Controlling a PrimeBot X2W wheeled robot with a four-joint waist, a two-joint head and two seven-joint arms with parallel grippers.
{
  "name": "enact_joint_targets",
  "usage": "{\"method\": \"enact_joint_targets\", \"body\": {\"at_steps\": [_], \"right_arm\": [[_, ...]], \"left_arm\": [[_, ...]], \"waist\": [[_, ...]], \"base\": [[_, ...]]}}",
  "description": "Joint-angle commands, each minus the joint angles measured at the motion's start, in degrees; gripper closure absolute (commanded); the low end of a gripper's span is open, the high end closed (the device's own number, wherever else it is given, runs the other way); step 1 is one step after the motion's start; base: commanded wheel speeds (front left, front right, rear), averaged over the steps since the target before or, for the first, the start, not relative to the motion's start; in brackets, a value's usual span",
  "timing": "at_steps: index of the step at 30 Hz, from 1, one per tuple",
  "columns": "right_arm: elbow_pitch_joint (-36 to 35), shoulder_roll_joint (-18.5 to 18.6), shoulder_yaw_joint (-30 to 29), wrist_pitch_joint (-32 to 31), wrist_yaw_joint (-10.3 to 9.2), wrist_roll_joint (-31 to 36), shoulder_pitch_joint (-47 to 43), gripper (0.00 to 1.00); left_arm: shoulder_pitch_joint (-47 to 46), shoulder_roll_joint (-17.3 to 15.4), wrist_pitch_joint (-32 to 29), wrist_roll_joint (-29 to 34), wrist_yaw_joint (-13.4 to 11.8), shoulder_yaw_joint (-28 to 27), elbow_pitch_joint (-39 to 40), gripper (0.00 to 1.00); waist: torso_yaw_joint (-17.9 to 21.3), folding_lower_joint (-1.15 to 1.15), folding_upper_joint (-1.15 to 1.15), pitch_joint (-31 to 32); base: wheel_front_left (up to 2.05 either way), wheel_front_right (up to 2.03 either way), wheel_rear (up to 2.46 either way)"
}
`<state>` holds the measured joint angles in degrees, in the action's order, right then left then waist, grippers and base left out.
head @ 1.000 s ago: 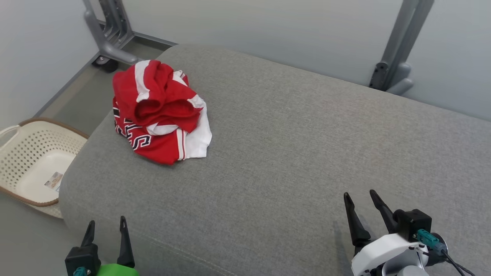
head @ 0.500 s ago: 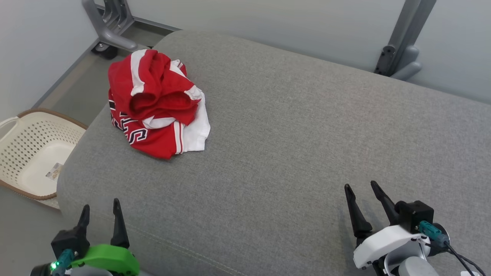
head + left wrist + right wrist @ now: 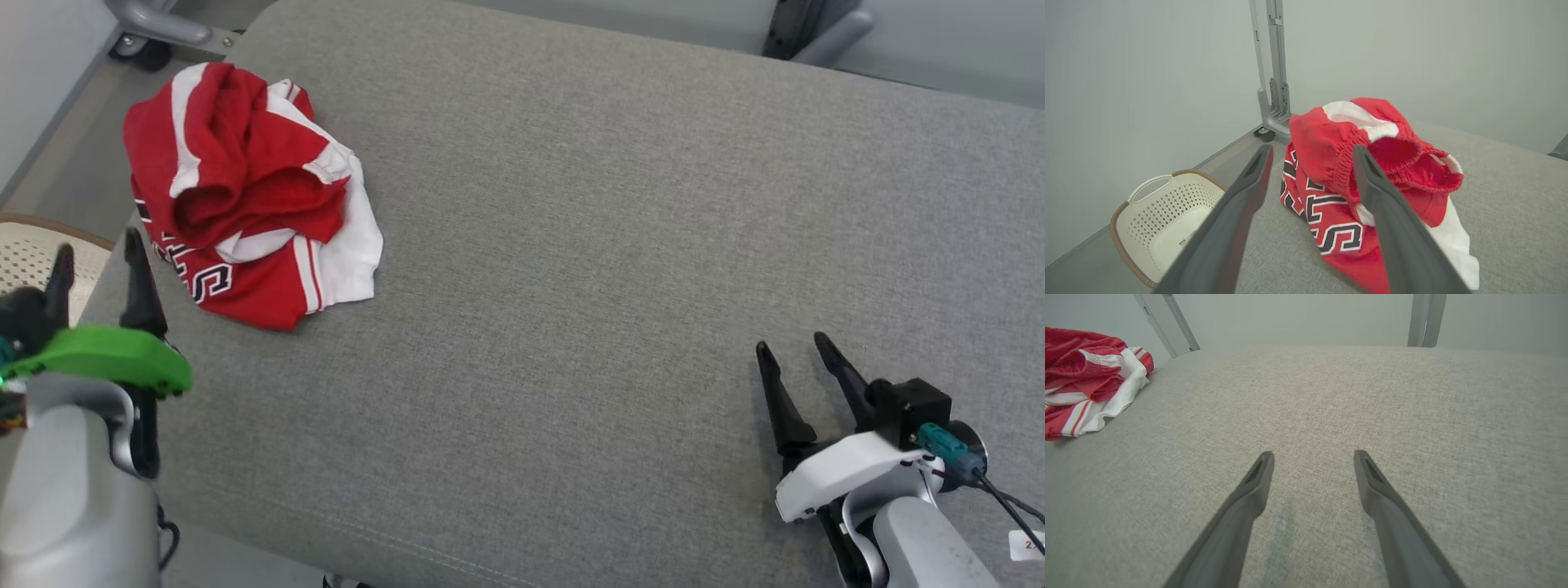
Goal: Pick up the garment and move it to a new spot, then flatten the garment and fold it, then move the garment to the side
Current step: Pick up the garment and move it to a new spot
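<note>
The garment (image 3: 245,196) lies in a crumpled heap at the far left corner of the grey cushion (image 3: 612,245), close to its left edge. It is red cloth with broad white panels and thin red-and-white stripes. Block letters in black and white run across its lower left side, partly folded under, so I cannot read the word. On top, a gathered elastic opening (image 3: 1392,151) gapes, showing red lining inside. A white flap spreads flat on the cushion at the heap's near right.

My left claw (image 3: 97,242) is released, fingers spread and holding nothing. It hangs over the cushion's left edge, just beside the near left of the garment. In the left wrist view my two fingers point at the heap, and one finger (image 3: 1384,212) crosses in front of the cloth right of the lettering. I cannot tell whether the tip touches the cloth.

My right claw (image 3: 791,342) is released too, empty, fingers apart above bare cushion at the near right, well apart from the garment. In the right wrist view the heap sits at the far left.

A pale perforated basket (image 3: 1163,204) with a brown rim stands on the floor left of the cushion, beyond my left claw.
</note>
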<state>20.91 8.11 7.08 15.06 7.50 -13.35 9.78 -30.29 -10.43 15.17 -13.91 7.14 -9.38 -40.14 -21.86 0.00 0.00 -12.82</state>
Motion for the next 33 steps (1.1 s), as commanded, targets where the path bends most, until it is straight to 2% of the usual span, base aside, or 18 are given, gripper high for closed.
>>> {"method": "enact_joint_targets", "body": {"at_steps": [1,9,11,13,16,25,33], "right_arm": [[-0.2,0.6,0.0,0.2,-0.02,-0.1,1.2,0.00],[-0.7,1.7,0.2,0.2,-0.02,-0.4,3.6,0.00],[-0.8,1.8,0.3,0.2,-0.02,-0.6,4.0,0.00],[-0.8,2.0,0.4,0.1,-0.03,-0.5,4.4,0.00],[-0.7,2.4,0.6,0.0,-0.06,-0.6,4.9,0.00],[0.2,3.3,0.2,-0.2,-0.12,-1.2,5.3,0.00],[1.4,3.4,0.3,-0.4,-0.19,-1.5,5.0,0.00]], "left_arm": [[-3.4,-1.5,0.0,-0.2,0.4,1.0,-1.7,0.00],[-14.6,-8.5,-0.2,-8.3,0.3,12.4,-5.1,0.00],[-16.6,-10.6,-1.9,-10.7,0.3,16.4,-6.3,0.00],[-18.4,-12.5,-5.6,-13.5,0.2,17.8,-9.4,0.00],[-21.7,-14.5,-7.5,-14.3,0.3,18.8,-12.9,0.00],[-25.1,-15.5,-13.0,-18.8,0.3,20.4,-20.4,0.00],[-27.1,-14.9,-15.5,-19.3,-1.3,20.8,-27.3,0.00]], "waist": [[3.1,0.00,0.00,-3.6],[6.2,0.00,0.00,-8.4],[7.0,0.00,0.00,-9.5],[7.7,0.00,0.00,-10.5],[8.7,0.00,0.00,-11.9],[10.5,0.00,0.00,-13.9],[11.2,0.00,0.00,-14.1]], "base": [[0.00,0.00,0.00],[0.00,0.00,0.00],[0.00,0.00,0.00],[0.00,0.00,0.00],[0.00,0.00,0.00],[0.00,0.00,0.00],[0.00,0.00,0.00]]}}
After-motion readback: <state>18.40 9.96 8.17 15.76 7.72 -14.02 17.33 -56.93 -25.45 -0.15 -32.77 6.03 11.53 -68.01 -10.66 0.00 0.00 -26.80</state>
